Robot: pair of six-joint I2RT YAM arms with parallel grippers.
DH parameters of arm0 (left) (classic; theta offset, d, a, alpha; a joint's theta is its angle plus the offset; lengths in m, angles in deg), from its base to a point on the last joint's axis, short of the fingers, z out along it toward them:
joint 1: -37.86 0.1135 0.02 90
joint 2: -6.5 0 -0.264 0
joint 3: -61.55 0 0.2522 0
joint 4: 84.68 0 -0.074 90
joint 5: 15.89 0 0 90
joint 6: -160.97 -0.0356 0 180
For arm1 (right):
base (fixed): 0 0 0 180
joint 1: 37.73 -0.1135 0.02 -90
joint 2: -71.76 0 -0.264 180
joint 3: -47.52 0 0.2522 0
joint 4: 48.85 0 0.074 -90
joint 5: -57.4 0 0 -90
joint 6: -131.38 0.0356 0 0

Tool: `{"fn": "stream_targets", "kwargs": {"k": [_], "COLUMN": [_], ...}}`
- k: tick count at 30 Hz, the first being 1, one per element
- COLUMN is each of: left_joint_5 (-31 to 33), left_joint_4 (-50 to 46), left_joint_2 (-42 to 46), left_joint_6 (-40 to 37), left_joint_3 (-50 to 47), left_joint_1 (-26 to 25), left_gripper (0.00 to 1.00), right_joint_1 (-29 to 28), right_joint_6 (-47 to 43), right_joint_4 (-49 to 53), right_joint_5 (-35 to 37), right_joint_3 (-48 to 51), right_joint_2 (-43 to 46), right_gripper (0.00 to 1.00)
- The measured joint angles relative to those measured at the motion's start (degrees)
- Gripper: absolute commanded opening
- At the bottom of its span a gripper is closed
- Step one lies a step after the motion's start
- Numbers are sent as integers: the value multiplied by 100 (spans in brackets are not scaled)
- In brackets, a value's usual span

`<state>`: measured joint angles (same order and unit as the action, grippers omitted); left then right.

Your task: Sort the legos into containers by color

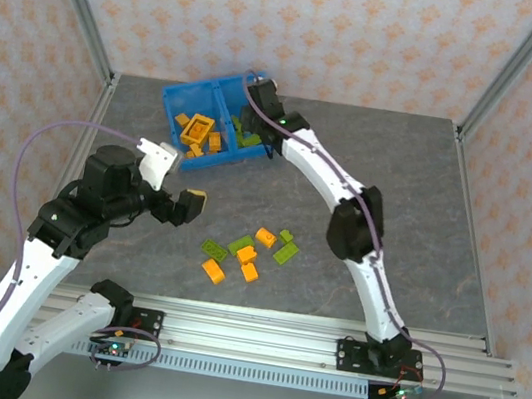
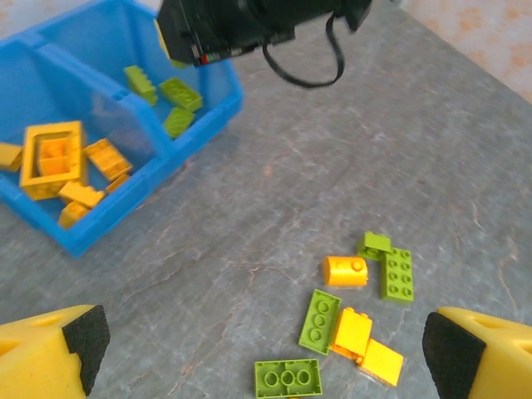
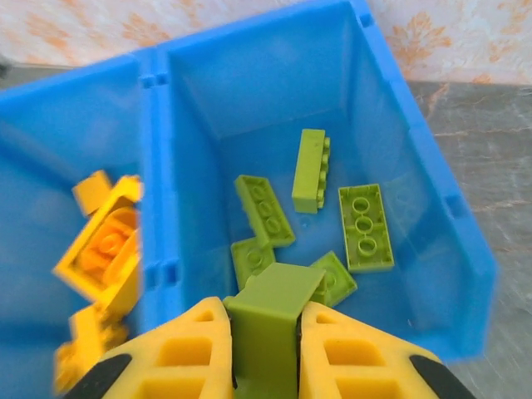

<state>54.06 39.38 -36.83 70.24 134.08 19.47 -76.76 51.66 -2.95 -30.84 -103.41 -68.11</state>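
The blue bin (image 1: 175,104) stands at the back left of the table. Its left compartment holds orange legos, among them a hollow frame (image 2: 54,158). Green legos (image 3: 366,226) lie in the right compartment (image 3: 249,91). My right gripper (image 3: 266,309) hangs over that right compartment, shut on a green brick (image 3: 270,320) that stands upright between its fingers. Loose orange legos (image 1: 213,271) and green legos (image 1: 286,253) lie mid-table. My left gripper (image 1: 189,206) hovers just left of them, wide open, nothing between its pads (image 2: 83,337).
The right arm (image 1: 353,224) stretches diagonally from the near right base to the bin, passing right of the loose pile. Metal frame posts and patterned walls enclose the table. A rail (image 1: 256,325) runs along the near edge.
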Motion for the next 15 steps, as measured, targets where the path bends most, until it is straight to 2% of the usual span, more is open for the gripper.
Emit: {"fn": "stream_targets", "kwargs": {"k": [3, 6, 9, 15], "left_joint_5": [326, 540, 605, 614], "left_joint_4": [-4, -24, -52, -46], "left_joint_2": [-35, -101, -177, -236], "left_joint_6": [350, 555, 684, 767], "left_joint_3": [0, 0, 0, 0], "left_joint_1": [0, 0, 0, 0], "left_gripper": [100, 100, 100, 100], "right_joint_1": [66, 83, 83, 92], "right_joint_6": [-87, -151, -153, -221], "right_joint_4": [208, 319, 409, 498], "right_joint_5": [-55, -98, -179, -260], "right_joint_3": [-850, -1215, -1298, -1303], "right_joint_2": [-876, -1340, -1403, -1091], "right_gripper": [26, 30, 40, 45]}}
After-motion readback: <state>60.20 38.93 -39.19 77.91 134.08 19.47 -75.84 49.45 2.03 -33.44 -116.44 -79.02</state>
